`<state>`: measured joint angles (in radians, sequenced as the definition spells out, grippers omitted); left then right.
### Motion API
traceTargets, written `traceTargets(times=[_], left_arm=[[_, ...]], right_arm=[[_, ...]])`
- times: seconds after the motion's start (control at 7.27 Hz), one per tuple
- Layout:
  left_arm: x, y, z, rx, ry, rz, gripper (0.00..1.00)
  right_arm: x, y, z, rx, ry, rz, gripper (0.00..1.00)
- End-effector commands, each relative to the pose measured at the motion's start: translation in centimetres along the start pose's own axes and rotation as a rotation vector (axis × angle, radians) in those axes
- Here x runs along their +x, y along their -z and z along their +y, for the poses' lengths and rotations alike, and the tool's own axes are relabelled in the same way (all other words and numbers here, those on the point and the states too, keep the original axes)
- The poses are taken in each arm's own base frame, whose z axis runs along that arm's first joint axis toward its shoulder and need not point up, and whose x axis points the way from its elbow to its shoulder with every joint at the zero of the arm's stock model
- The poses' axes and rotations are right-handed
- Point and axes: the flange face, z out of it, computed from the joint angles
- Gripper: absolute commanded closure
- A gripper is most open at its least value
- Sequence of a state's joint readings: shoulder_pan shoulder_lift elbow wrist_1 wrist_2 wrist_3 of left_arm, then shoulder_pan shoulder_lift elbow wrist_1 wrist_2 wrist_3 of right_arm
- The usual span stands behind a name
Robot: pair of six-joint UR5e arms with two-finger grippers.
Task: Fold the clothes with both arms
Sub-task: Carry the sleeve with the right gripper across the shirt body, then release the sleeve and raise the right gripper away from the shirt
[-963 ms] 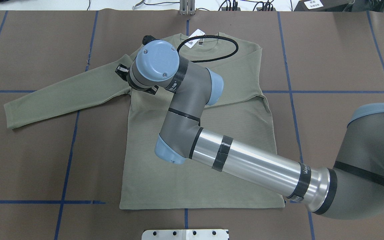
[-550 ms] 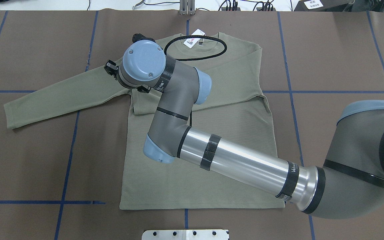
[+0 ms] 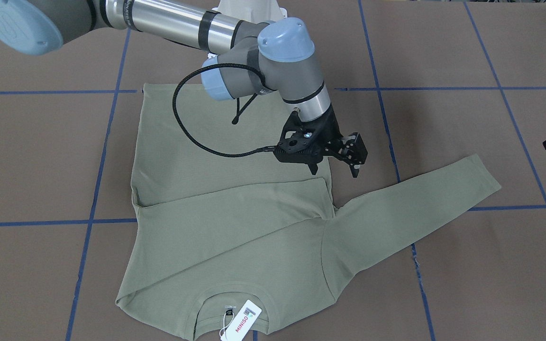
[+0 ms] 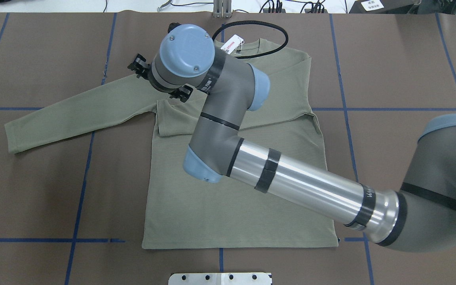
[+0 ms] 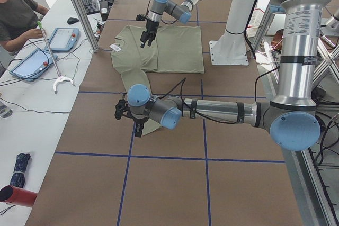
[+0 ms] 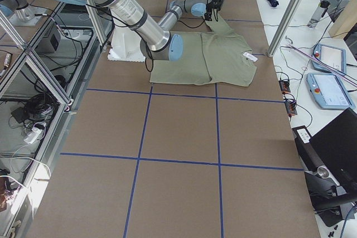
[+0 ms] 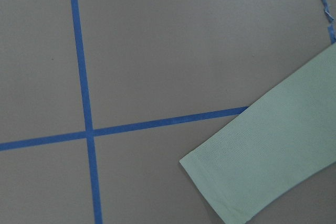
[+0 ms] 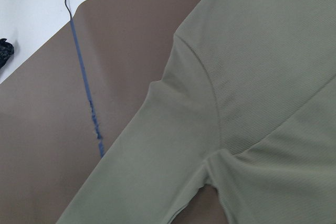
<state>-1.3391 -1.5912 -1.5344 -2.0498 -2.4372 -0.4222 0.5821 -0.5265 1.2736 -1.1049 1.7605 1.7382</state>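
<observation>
Shirt (image 4: 232, 213) flat beneath right arm (image 4: 303, 190)

Brown tabletop (image 4: 26, 190), blue tape grid (image 4: 34, 240), white bench (image 5: 26, 125)

Shirt (image 4: 232, 206): olive-green, fine ribbed knit
Hang tag (image 3: 241, 324): white, red lettering
Worktop (image 4: 34, 190): brown, blue tape grid
Right arm (image 4: 303, 190): silver-grey, light-blue caps, black bands
Right pincer (image 3: 334, 171): black

Overhead camera behind the robot, steeply down, front camera opposite — robot base (image 3: 254, 8) at 12 o'clock, both sharing the shirt (image 4: 212, 213), side cameras high and far at the table (image 5: 169, 183) ends, wrist cameras close — left over sleeve cuff (image 7: 247, 177), right over shoulder seam (image 8: 212, 90)
</observation>
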Motion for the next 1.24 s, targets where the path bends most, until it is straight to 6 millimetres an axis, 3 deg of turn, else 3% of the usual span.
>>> traceTargets(times=[0.0, 0.14, 0.28, 0.41, 0.69, 1.1], left_arm=[[1.9, -5.8, -0.6, -0.051, 0.051, 0.012, 0.01], [2.1, -6.5, -1.4, -0.058, 0.050, 0.012, 0.03], [2.3, -7.4, -2.9, -0.063, 0.049, 0.010, 0.04], [3.3, -9.5, -2.6, -0.084, 0.022, 0.015, 0.04], [3.4, -11.3, -2.2, -0.092, 0.009, -0.021, 0.08], [2.3, -13.2, -2.1, -0.120, 0.028, -0.046, 0.19]], right_arm=[[10.8, 7.6, -8.6, -0.025, -0.050, 0.053, 0.00], [15.2, 11.7, -13.4, -0.064, -0.048, 0.062, 0.00], [19.5, 15.1, -16.2, -0.074, -0.027, 0.070, 0.00], [22.2, 16.0, -17.3, -0.070, -0.008, 0.088, 0.00], [23.4, 15.8, -17.5, -0.060, -0.009, 0.101, 0.00], [23.5, 16.0, -17.5, -0.057, -0.008, 0.100, 0.00]])
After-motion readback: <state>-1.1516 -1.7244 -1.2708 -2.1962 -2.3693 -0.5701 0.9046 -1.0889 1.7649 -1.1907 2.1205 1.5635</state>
